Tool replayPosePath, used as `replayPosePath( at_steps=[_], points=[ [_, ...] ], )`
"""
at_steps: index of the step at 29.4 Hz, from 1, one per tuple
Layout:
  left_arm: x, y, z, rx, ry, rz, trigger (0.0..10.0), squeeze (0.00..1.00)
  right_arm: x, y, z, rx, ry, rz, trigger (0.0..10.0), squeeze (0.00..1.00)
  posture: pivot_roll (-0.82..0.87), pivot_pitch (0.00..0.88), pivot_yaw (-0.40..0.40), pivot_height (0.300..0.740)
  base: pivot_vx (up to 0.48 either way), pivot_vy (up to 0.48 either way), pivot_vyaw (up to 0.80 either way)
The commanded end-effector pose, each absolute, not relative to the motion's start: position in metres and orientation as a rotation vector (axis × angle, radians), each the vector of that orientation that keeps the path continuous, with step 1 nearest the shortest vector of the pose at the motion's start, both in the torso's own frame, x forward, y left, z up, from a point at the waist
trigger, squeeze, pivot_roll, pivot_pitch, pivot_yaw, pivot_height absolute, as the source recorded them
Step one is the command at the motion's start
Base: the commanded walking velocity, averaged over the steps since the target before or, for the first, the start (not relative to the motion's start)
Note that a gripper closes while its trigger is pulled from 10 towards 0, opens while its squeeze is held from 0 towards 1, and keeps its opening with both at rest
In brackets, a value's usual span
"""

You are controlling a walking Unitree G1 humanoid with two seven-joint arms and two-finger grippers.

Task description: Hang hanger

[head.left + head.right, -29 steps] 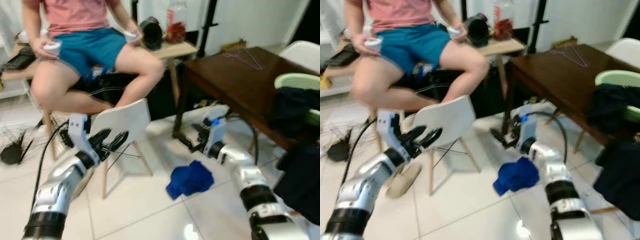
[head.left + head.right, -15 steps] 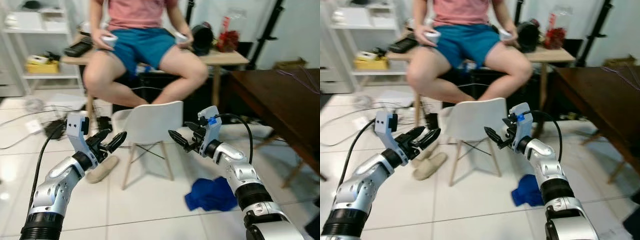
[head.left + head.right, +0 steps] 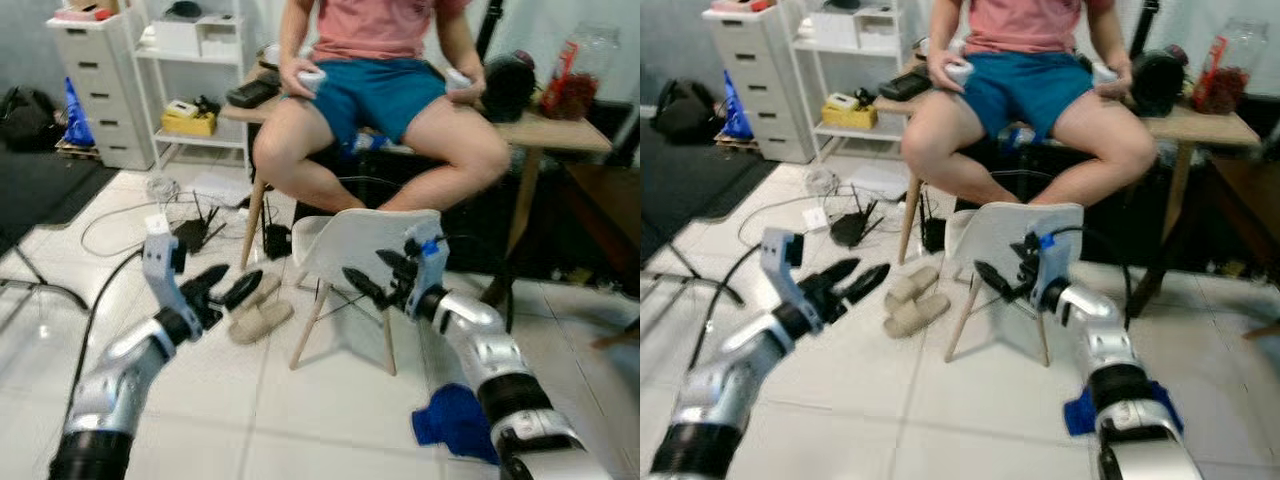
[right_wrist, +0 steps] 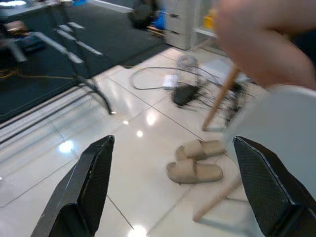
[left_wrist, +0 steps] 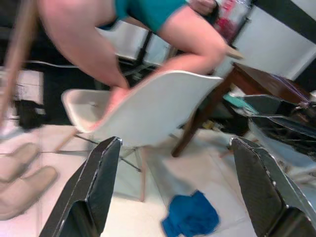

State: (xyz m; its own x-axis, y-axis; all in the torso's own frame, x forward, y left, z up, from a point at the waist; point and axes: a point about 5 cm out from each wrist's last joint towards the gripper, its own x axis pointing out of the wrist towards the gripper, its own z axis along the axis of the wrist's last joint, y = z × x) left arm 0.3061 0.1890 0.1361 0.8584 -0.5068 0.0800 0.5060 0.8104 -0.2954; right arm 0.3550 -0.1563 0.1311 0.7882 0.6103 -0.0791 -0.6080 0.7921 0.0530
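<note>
My left gripper point(image 3: 232, 284) is held out low over the white floor tiles, open, with nothing between its fingers. My right gripper point(image 3: 368, 275) is also open and empty, just in front of the back of a white chair point(image 3: 365, 245). In the left wrist view the left gripper point(image 5: 175, 141) faces the white chair point(image 5: 158, 106) and a dark wooden table point(image 5: 261, 81) behind it. In the right wrist view the right gripper point(image 4: 174, 140) looks over tiles and a pair of beige slippers point(image 4: 195, 170).
A person point(image 3: 385, 70) sits on a light desk behind the chair, a controller in each hand. A blue cloth point(image 3: 455, 425) lies on the floor at the right. Slippers point(image 3: 262, 315), cables, a white shelf point(image 3: 195, 60) and drawers point(image 3: 95, 85) stand at the left.
The whole picture has swung to the left: the camera turned. The dark table with the wire hangers has slid out at the right. Both grippers stay open and empty.
</note>
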Motion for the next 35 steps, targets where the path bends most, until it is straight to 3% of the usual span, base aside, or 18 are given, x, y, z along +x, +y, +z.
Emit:
replayPosePath(
  at_steps=[1, 31, 35],
  points=[
    [0.3042, 0.1862, 0.1351, -0.314, 0.004, -0.556, 10.0, 0.00, 0.3532, -0.1590, 0.1282, 0.035, 0.102, 0.651, 10.0, 0.00, 0.02, 0.000, -0.068, 0.740, 0.000, 0.000, 0.77],
    [0.3041, 0.1882, 0.1411, -0.301, -0.052, -0.555, 10.0, 0.00, 0.3546, -0.1605, 0.1330, 0.073, 0.071, 0.635, 10.0, 0.00, 0.02, 0.000, -0.061, 0.740, 0.462, 0.000, 0.00],
    [0.3042, 0.1879, 0.1411, -0.303, -0.053, -0.558, 10.0, 0.00, 0.3535, -0.1589, 0.1332, 0.050, 0.069, 0.653, 10.0, 0.00, 0.02, 0.000, -0.061, 0.740, 0.480, 0.000, 0.80]
  ],
)
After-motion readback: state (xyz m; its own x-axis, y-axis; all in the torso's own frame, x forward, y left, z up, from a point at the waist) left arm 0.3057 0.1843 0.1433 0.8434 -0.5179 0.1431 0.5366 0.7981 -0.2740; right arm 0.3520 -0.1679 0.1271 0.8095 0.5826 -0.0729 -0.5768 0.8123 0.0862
